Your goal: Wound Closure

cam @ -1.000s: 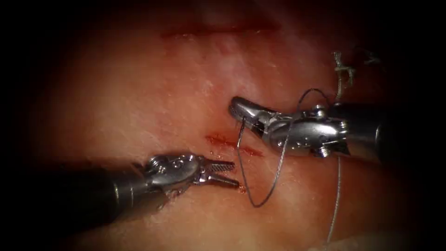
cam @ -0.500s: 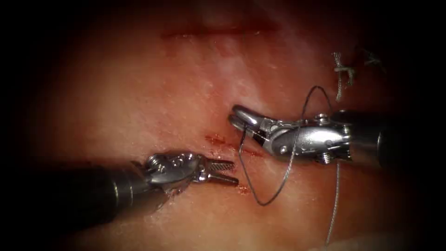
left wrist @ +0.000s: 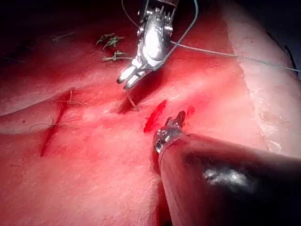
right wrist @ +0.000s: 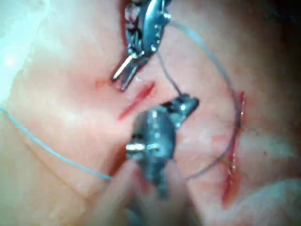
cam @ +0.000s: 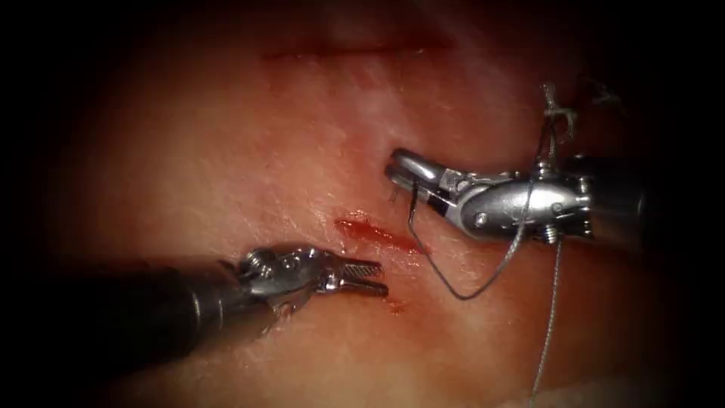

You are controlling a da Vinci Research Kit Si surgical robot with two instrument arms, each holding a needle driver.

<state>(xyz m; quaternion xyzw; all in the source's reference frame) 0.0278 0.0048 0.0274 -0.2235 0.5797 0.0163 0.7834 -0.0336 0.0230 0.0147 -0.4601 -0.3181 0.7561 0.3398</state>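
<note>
The right tool (cam: 404, 175) grips the needle (cam: 468, 283) near its end, clear of the tissue (cam: 226, 166); the left tool (cam: 370, 277), jaws slightly parted, holds nothing; no writing is legible

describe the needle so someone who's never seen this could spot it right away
Start at the short red cut in the middle of the tissue, then look just right of it to the right end effector. The needle is the short dark piece held near one end in its shut jaws, with thread arcing down above the tissue. Unlike the long thread beside it, it is short.
</note>
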